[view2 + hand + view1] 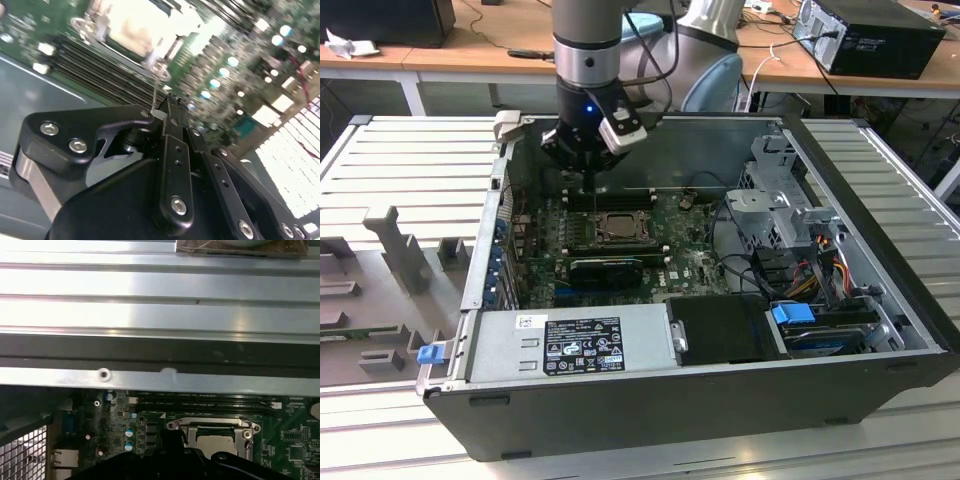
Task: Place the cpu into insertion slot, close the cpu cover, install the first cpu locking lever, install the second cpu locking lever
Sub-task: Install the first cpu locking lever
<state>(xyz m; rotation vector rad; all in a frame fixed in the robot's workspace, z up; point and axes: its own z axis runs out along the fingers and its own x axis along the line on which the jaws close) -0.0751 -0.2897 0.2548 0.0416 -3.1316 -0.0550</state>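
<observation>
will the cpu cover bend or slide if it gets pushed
The cpu cover looks like a thin metal frame with a large window, so probably light and slightly bendable. Its corners show fasteners into the motherboard, so it likely won't slide.

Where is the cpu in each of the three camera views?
Exterior view: the cpu sits mid-motherboard, near the gripper.
First wrist view: cpu beyond the gripper's dark body.
Second wrist view: bright pale square beyond the gripper.
Shared landmark: the long black ram slots alongside it.
</observation>
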